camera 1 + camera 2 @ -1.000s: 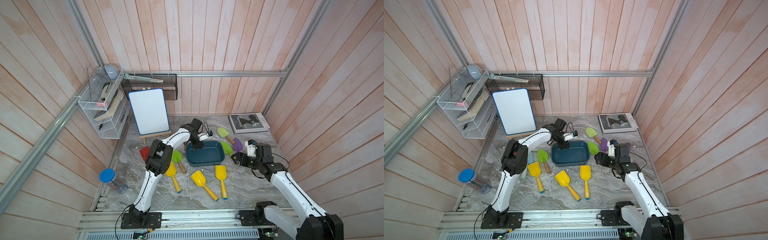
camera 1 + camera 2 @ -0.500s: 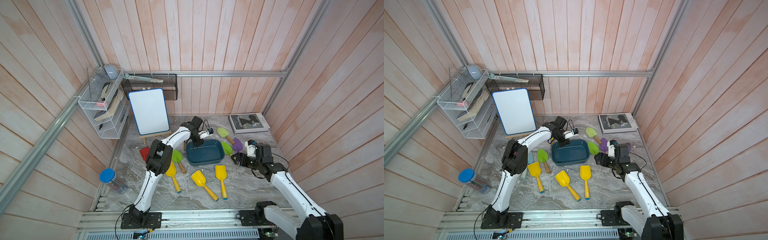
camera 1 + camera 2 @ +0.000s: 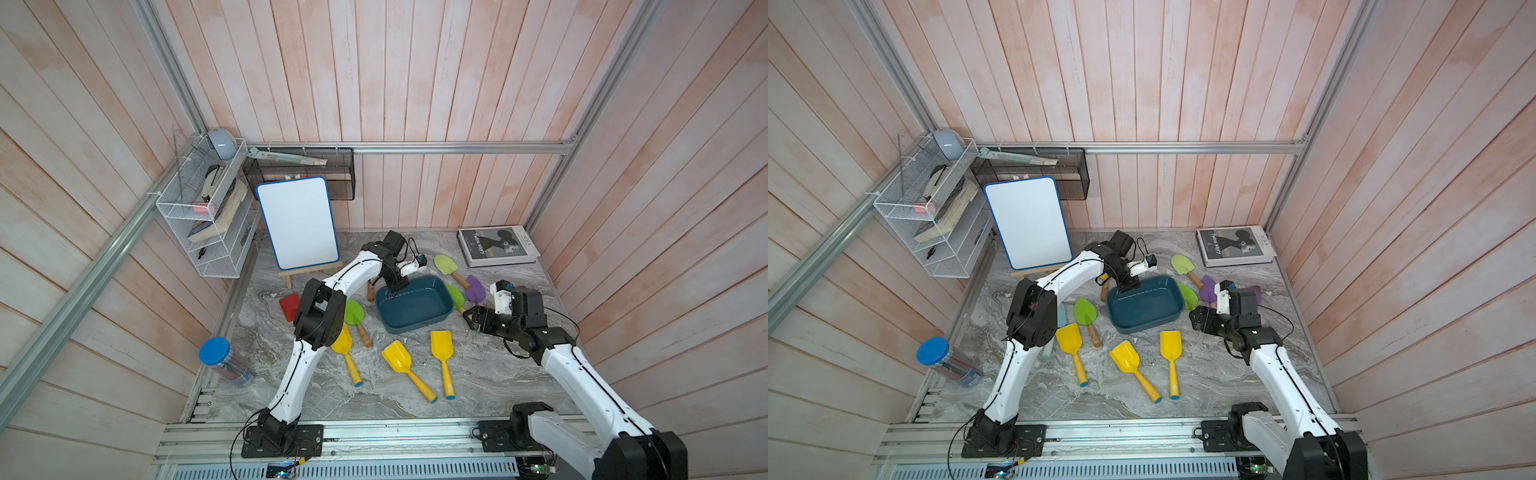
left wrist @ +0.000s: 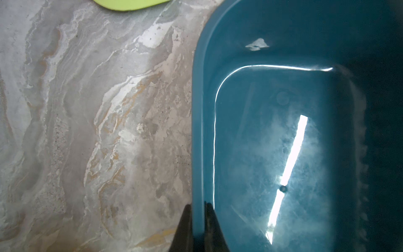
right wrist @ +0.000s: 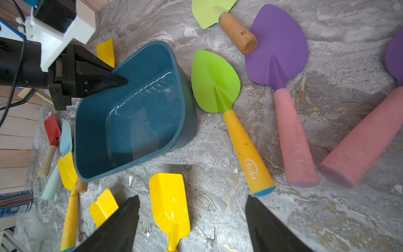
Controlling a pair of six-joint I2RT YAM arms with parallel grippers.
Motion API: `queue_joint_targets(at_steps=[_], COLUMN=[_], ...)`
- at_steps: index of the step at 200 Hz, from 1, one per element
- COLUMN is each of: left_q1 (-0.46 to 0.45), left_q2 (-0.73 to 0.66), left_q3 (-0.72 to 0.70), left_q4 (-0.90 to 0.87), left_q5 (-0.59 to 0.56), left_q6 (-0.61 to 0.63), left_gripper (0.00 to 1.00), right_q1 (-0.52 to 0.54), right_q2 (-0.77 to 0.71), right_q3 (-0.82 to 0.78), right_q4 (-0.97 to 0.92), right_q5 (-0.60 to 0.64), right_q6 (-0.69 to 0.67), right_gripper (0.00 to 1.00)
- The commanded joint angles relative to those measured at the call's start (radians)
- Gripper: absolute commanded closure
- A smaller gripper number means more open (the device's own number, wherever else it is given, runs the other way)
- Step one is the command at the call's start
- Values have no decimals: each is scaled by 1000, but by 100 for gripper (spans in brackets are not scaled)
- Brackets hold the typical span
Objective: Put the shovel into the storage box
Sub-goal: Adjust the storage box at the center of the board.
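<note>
meanwhile, the left gripper (image 4: 198, 206) clamps the rolled rim of the storage box (image 4: 272, 141), one finger (image 4: 184, 229) outside the wall and the other inside. in both top views it comes down on the tub's far left corner (image 3: 394, 286) (image 3: 1128, 286), and the box sits flat on the marble table (image 3: 490, 374).

off the box's right end, the right gripper (image 5: 192, 196) hangs low over the table with its jaws spread wide and nothing between them. a yellow shovel (image 5: 169, 200) lies on the table just beside it, in front of the box. the green shovel (image 5: 214, 83) lies close by too, its blade next to the box's right wall and its yellow handle pointing toward the gripper. a purple shovel (image 5: 277, 45) lies beyond that, farther from the tub. every shovel in view rests on the table outside the box.
</note>
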Motion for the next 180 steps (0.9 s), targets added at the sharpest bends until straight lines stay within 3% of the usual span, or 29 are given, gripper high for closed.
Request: queue_joint_targets(at_steps=[1,70,130,180], left_q1=[2,30,27,24], left_q2=[11,-170,-343,-484], left_q3=[21,-90,-315,-587], left_q4=[1,100,185,399], left_q5=[-82,-225,-125,-97], left_q6=[-83,-401,-759,-1117], left_gripper=[100,100,100,100], right_q1=[3,1,-13,-20], right_q2=[-19,-47,-49,-36], right_q3=[3,0,1,3], right_q4=[-18,-28,-35,-36], right_q5=[14,-3,-37,-65], right_q6=[-13,-13,-27,-28], right_gripper=[17,18,18,18])
